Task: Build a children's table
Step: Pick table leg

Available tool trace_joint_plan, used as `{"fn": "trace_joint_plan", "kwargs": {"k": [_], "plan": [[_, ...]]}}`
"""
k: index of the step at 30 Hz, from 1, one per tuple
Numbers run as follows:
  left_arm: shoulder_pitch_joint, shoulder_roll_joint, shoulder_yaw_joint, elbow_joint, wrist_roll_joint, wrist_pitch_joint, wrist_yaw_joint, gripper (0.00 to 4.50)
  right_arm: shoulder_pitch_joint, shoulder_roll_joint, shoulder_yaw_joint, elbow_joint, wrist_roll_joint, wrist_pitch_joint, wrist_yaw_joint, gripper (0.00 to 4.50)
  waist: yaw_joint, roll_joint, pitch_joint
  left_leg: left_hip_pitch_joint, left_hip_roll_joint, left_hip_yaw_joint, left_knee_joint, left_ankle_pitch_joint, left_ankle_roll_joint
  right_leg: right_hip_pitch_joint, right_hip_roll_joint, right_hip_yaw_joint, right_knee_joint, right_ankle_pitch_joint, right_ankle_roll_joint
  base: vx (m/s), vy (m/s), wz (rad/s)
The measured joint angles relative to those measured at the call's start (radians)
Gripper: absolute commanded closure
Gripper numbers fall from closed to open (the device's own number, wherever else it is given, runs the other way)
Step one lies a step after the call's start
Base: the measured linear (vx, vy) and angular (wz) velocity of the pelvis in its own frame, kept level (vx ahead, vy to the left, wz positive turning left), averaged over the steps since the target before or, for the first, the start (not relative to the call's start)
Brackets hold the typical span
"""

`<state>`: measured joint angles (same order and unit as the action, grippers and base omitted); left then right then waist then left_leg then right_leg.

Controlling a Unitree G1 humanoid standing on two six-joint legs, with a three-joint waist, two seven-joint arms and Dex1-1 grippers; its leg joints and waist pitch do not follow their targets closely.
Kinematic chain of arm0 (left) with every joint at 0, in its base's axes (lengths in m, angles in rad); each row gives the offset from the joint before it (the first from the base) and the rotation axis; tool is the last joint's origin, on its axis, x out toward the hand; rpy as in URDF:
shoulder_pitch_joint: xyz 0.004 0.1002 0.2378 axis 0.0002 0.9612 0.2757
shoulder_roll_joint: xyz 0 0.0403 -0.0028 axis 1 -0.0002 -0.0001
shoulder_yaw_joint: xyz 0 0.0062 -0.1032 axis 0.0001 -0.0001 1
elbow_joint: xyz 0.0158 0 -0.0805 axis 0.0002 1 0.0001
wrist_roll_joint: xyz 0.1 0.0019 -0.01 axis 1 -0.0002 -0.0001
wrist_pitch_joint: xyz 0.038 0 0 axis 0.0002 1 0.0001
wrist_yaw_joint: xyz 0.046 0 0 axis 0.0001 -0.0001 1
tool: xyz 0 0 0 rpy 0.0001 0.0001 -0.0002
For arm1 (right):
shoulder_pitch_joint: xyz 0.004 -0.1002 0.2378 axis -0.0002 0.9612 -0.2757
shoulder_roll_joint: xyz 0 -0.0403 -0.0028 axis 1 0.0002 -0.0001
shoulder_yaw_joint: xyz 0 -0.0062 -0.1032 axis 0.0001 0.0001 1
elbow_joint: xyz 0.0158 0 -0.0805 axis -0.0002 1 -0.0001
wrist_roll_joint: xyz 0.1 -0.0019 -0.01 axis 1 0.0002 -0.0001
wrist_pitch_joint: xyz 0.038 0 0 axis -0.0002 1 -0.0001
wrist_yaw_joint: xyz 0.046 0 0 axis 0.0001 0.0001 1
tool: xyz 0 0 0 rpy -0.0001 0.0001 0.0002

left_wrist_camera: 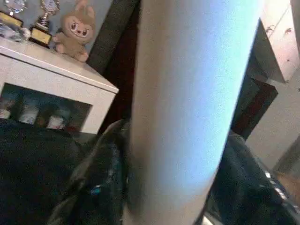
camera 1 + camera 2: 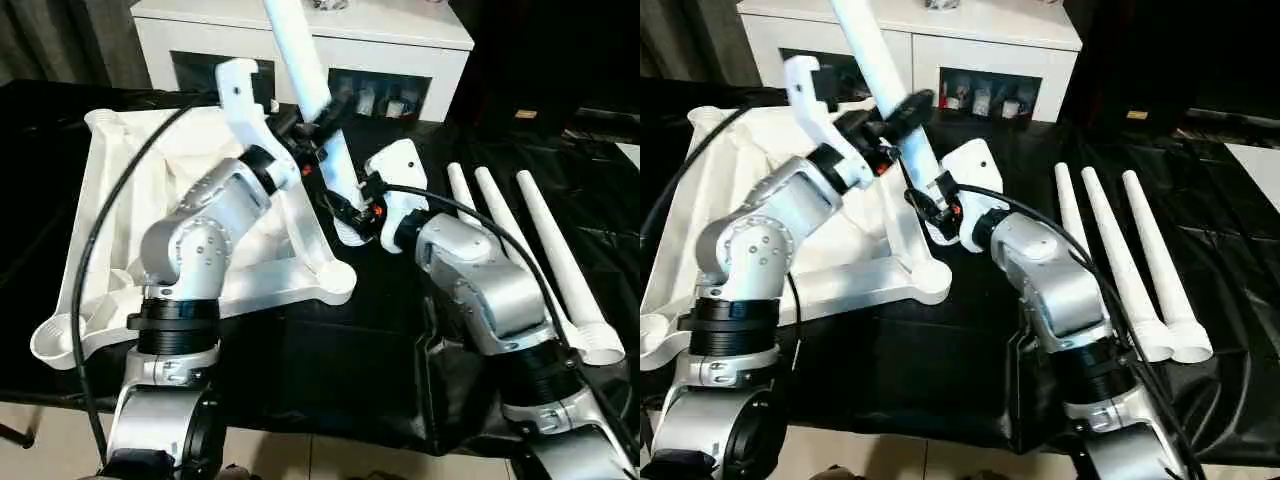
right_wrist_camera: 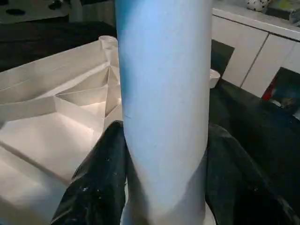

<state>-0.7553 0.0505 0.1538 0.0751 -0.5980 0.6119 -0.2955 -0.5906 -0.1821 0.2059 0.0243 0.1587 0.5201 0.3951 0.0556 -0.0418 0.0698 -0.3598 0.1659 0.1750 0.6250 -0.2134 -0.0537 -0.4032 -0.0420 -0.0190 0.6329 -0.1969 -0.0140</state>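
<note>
Right gripper clamps, left closes around tilted leg [image 2: 880, 75] beside tabletop [image 2: 700, 200]; three spare legs [image 2: 1120, 260] lie right.

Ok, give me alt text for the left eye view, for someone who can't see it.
The right gripper holds, and the left is closing around, one white leg tilted above the upside-down tabletop on a black cloth. Three more legs lie to the right.
</note>
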Motion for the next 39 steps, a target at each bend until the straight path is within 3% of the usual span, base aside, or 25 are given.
{"fn": "trace_joint_plan", "kwargs": {"k": [5, 12, 13, 14, 15, 17, 19, 23, 31, 39], "plan": [[0.000, 0.006, 0.006, 0.003, 0.004, -0.002, 0.006, 2.56, -0.010, 0.006, 0.000, 0.018, -0.008, -0.011, 0.001, 2.61, -0.001, 0.000, 0.000, 0.000, 0.000, 0.000, 0.000, 0.000, 0.000, 0.000, 0.000, 0.000, 0.000, 0.000, 0.000, 0.000, 0.000, 0.00], [0.000, 0.009, 0.006, 0.003, 0.004, 0.001, 0.006, 2.56, -0.011, 0.013, 0.000, 0.019, -0.013, -0.012, 0.000, 2.61, -0.001, 0.000, 0.000, 0.000, 0.000, 0.000, 0.000, 0.000, 0.000, 0.000, 0.000, 0.000, 0.000, 0.000, 0.000, 0.000, 0.000, 0.00], [0.000, 0.009, 0.006, 0.003, 0.004, 0.001, 0.006, 2.61, -0.011, 0.013, 0.000, 0.019, -0.013, -0.012, 0.000, 2.26, -0.002, 0.000, 0.000, 0.000, 0.000, 0.000, 0.000, 0.000, 0.000, 0.000, 0.000, 0.000, 0.000, 0.000, 0.000, 0.000, 0.000, 0.00], [0.000, 0.009, 0.006, 0.003, 0.004, 0.001, 0.005, 2.61, -0.011, 0.013, 0.000, 0.019, -0.012, -0.012, 0.000, 2.26, -0.002, 0.000, 0.000, 0.000, 0.000, 0.000, 0.000, 0.000, 0.000, 0.000, 0.000, 0.000, 0.000, 0.000, 0.000, 0.000, 0.000, 0.00], [0.000, 0.025, 0.002, -0.001, 0.001, 0.020, -0.015, 2.62, -0.012, 0.003, -0.009, 0.018, 0.016, 0.003, 0.027, 2.05, -0.002, 0.000, 0.000, 0.000, 0.000, 0.000, 0.000, 0.000, 0.000, 0.000, 0.000, 0.000, 0.000, 0.000, 0.000, 0.000, 0.000, 0.00], [0.000, 0.104, -0.038, -0.017, -0.051, 0.104, -0.130, 2.64, -0.013, -0.113, -0.044, -0.014, 0.147, 0.097, 0.198, 1.85, 0.007, 0.000, 0.000, -0.001, 0.000, 0.000, 0.000, -0.001, 0.001, 0.000, 0.000, 0.000, -0.001, 0.000, 0.000, 0.000, 0.000, 0.00], [-0.001, 0.129, -0.047, -0.041, -0.078, 0.138, -0.199, 2.65, -0.029, -0.155, -0.091, -0.024, 0.209, 0.149, 0.281, 1.71, 0.004, 0.000, 0.000, -0.001, 0.000, 0.000, 0.000, 0.000, 0.003, 0.000, 0.000, 0.000, -0.001, 0.000, 0.000, 0.000, 0.000, 0.00], [-0.003, 0.145, -0.080, -0.055, -0.099, 0.172, -0.272, 2.66, -0.036, -0.225, -0.126, -0.034, 0.305, 0.245, 0.394, 1.35, 0.004, 0.000, 0.000, 0.000, 0.000, 0.000, 0.000, 0.000, 0.003, 0.000, 0.000, 0.000, 0.000, 0.000, 0.000, 0.000, 0.000, 0.00], [-0.028, 0.196, -0.104, -0.053, -0.134, 0.219, -0.384, 2.66, -0.052, -0.295, -0.175, -0.043, 0.419, 0.362, 0.492, 0.59, 0.002, 0.000, 0.000, 0.001, 0.000, 0.000, 0.000, 0.001, 0.002, 0.000, 0.000, 0.000, 0.000, 0.001, -0.001, 0.000, 0.000, 0.00], [-0.032, 0.216, -0.114, -0.053, -0.151, 0.239, -0.435, 2.66, -0.052, -0.334, -0.171, -0.045, 0.434, 0.411, 0.532, 0.04, 0.005, 0.000, 0.000, 0.001, 0.000, 0.000, 0.000, 0.001, 0.002, 0.000, 0.000, 0.000, 0.000, 0.001, -0.001, 0.000, 0.000, 0.00]]}}
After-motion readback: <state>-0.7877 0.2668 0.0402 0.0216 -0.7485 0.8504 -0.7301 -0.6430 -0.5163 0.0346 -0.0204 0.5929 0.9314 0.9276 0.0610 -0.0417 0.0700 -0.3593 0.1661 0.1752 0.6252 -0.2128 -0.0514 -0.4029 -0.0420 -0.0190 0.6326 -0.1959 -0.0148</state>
